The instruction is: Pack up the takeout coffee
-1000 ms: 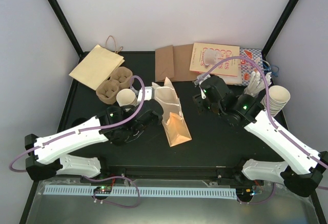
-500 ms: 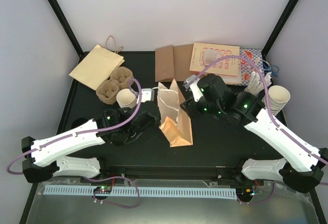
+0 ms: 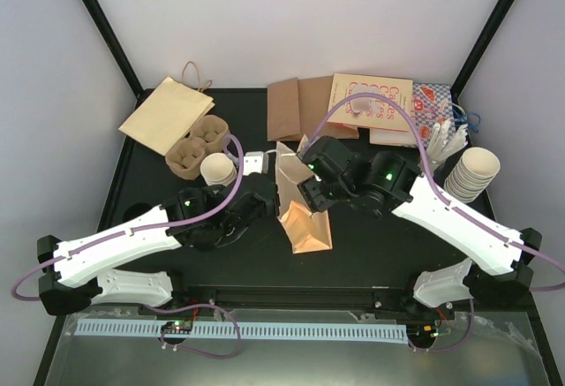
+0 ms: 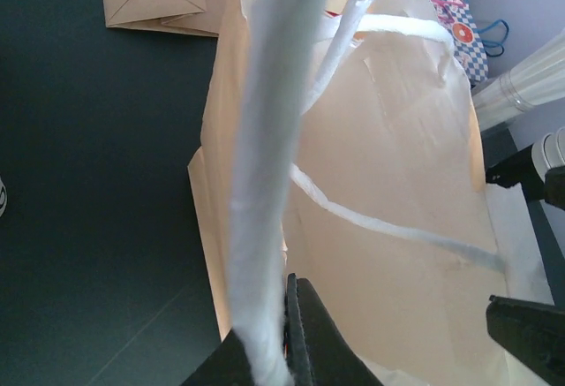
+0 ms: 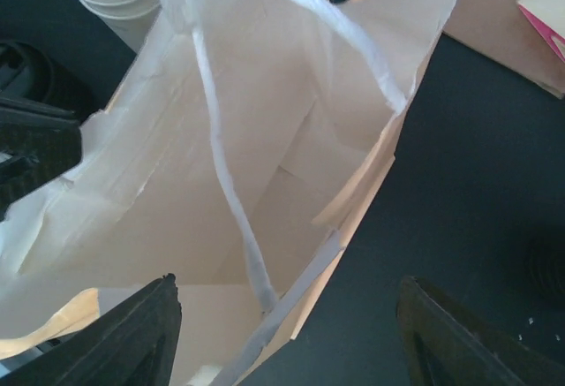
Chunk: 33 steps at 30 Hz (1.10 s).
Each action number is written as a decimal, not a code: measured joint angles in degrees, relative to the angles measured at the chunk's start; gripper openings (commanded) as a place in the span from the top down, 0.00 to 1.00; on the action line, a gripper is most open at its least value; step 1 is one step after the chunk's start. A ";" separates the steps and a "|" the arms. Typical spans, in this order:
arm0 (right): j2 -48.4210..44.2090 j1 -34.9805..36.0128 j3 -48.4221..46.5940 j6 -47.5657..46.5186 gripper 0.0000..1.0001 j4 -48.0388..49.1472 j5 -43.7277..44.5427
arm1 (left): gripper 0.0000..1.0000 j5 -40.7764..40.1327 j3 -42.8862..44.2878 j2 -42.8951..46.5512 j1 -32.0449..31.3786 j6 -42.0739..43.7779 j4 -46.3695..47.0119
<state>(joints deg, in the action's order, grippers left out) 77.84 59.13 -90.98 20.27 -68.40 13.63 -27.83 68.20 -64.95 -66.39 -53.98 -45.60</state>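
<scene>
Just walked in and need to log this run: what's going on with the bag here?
Two robot arms are readying a tan paper bag in the middle of the table for packing. The left claw is shut on the bag's white handle, holding that side up. The right claw is open and hovers over the bag's mouth, gripping nothing. The right wrist view shows the bag's inside empty: no coffee cup is in it yet.
</scene>
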 measured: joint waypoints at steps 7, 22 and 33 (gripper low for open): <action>2.91 3.50 -0.90 5.75 0.30 -6.25 9.01 | 0.98 0.11 0.00 -0.04 0.00 -0.02 0.28; 3.78 3.76 3.72 7.30 0.37 -8.35 15.19 | 0.98 0.11 0.00 -0.50 0.00 -0.31 0.28; 1.25 3.58 4.42 10.60 0.67 -4.04 30.93 | 0.98 0.13 0.00 -0.90 0.00 -0.28 0.66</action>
<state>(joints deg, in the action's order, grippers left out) 79.09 62.72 -86.56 30.87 -72.44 44.56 -27.70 68.20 -65.84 -66.39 -54.26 -44.95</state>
